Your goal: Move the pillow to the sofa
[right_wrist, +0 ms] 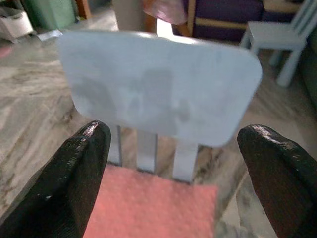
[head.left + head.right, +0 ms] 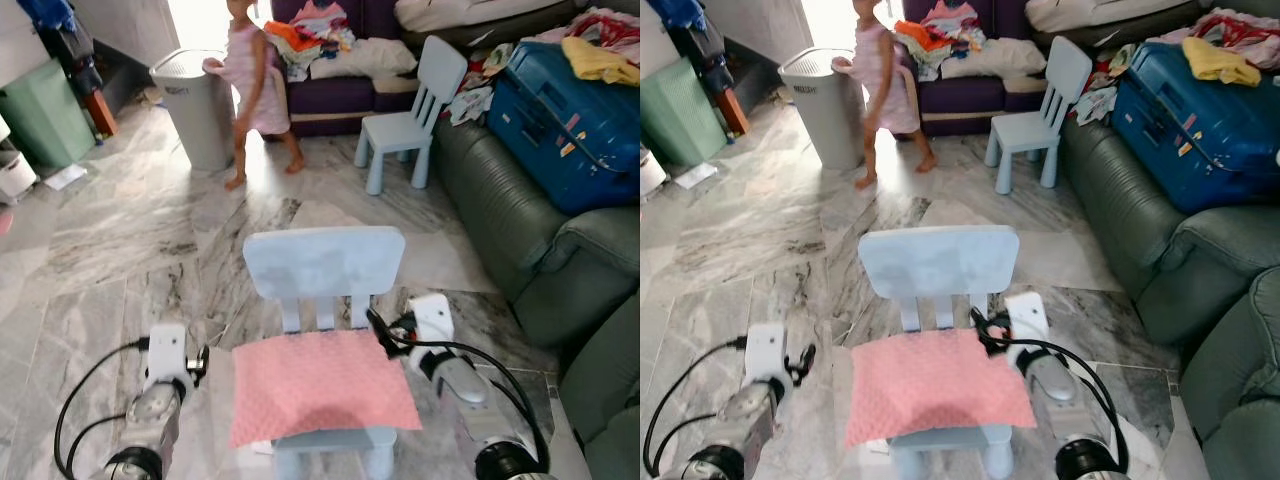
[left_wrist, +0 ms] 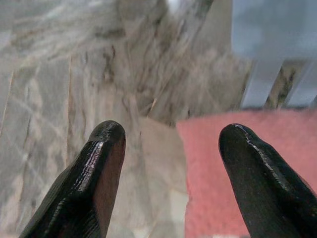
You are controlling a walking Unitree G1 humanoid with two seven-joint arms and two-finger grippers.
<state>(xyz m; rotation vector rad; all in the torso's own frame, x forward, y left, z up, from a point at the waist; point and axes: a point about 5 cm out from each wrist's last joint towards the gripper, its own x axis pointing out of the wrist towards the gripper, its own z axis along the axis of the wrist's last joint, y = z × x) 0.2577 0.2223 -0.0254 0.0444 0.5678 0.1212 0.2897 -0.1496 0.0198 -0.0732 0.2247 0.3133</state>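
1. Pink pillow (image 2: 320,385) is lying flat on the seat of a small pale blue chair (image 2: 325,262) right in front of the robot, with the chair's backrest on the far side
2. Left pincer (image 3: 171,148) is down at the pillow's left edge, fingers spread wide with nothing between them. One finger is over the marble floor (image 2: 130,260), the other over the pink fabric, can't tell if it's actually touching
3. Right pincer (image 1: 173,148) sits at the pillow's right rear corner, just beside the chair back. Also wide open and empty, both fingers framing the backrest from its wrist view
4. Grey-green sofa (image 2: 520,220) runs along the right side, with a big blue suitcase (image 2: 570,120) and some clothes on it
5. Further back there's a second pale blue chair (image 2: 410,115), a purple couch (image 2: 340,95) piled with laundry, and a grey laundry bin (image 2: 195,105)
6. A person (image 2: 250,85) in a pink dress stands next to the bin, well away from the robot
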